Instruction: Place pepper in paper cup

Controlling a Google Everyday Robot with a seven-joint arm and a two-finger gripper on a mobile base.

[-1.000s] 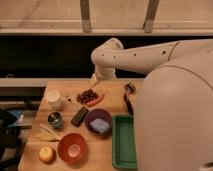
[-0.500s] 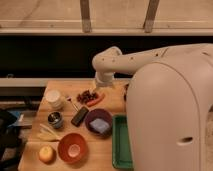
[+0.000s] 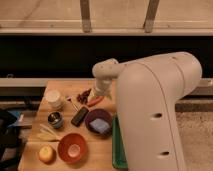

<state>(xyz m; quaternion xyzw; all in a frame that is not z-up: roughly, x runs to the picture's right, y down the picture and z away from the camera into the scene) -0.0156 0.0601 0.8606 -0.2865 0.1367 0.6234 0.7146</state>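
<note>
— Well, came down over the far side of the counter (image 3: 100, 156) within the last second. Started higher up, and now parks the claw (image 3: 98, 93) low, just above the pepper (image 3: 95, 101).

— Holding anything yet?

— Not yet. Tucked under the wrist, but wide open, and not gripping anything at all. Seems to have left the pepper lying on the counter, though, just right of the berries (image 3: 84, 96), same spot as before.

— Meaning what for the job?

— Probably lined up for the pick, with the pick itself not yet done. Needs a grasp, a lift, then a carry left to the paper cup (image 3: 53, 98).

— Where exactly?

— Far-left corner, upright, well apart from the pepper, with the berries between. Nothing visible inside, though hard to see to the bottom.

— And the other vessels?

— Just nearer than the paper cup, a dark metal cup (image 3: 55, 119), contents hidden. Toward the middle, a purple bowl (image 3: 91, 120) with something blue (image 3: 101, 125) inside. Nearest, an orange bowl (image 3: 62, 150) holding a small pale item (image 3: 74, 148), too vague to name. Along the right, under the arm, a green tray (image 3: 116, 147), mostly covered.

— Risks?

— Could brush the berries on the way in, being so close. Worth lifting well clear of them before heading left.
</note>
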